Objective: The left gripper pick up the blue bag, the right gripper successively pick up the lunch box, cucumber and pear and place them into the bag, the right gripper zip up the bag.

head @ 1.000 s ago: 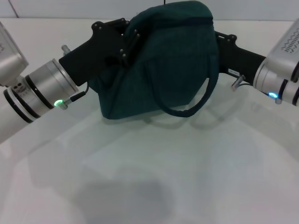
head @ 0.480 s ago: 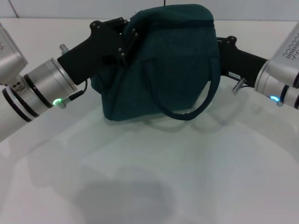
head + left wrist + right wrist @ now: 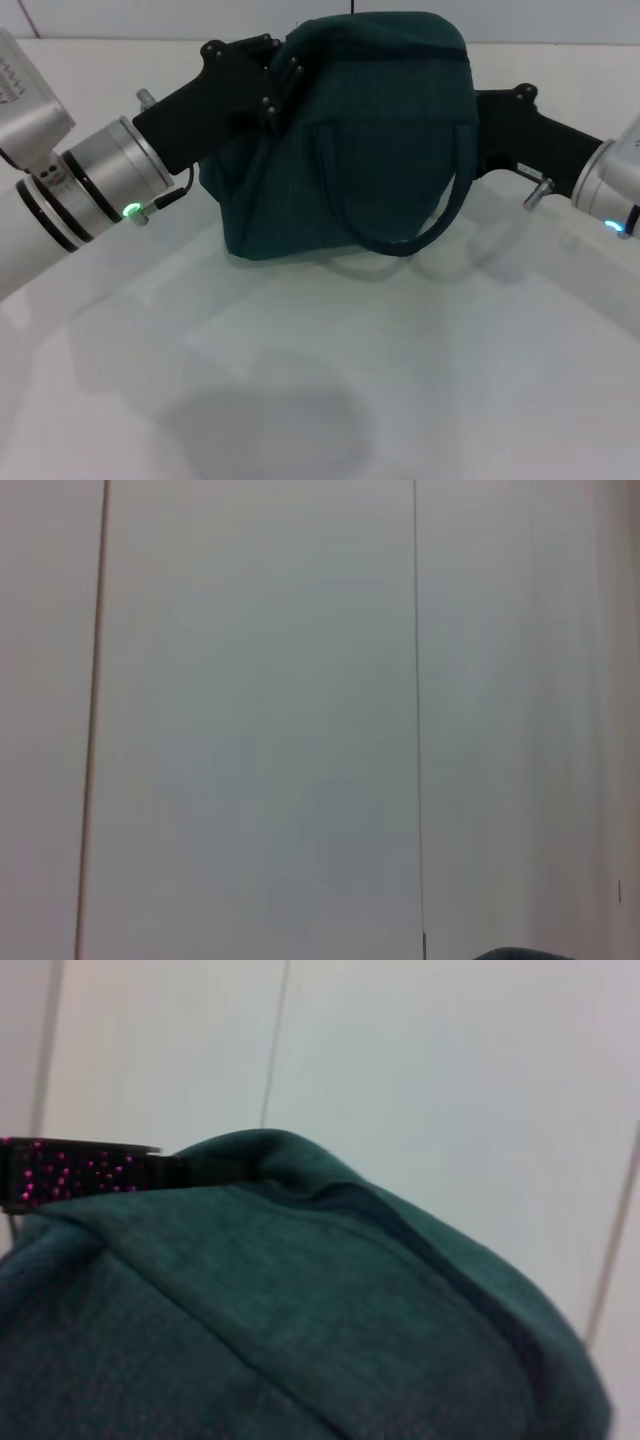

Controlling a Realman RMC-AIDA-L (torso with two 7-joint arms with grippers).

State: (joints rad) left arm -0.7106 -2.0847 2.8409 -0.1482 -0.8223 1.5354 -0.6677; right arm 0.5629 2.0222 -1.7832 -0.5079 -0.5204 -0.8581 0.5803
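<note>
Blue bag [image 3: 350, 140] sits on white surface [image 3: 400, 380] btwn both tools. Left tool [image 3: 268, 75] is clenched on bag's upper left edge. Right tool [image 3: 478, 125] is against bag's right side, fingers hidden, grip can't tell.

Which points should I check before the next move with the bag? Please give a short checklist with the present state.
1. Left hand at the blue bag, on its left upper corner: ok.
2. Right hand at the bag's right side: ok.
3. Bag stands upright on the table: ok.
4. Bag top looks closed in the head view: ok.
5. Hands open or shut: cannot tell.
6. Lunch box, cucumber and pear inside: cannot tell.
</note>
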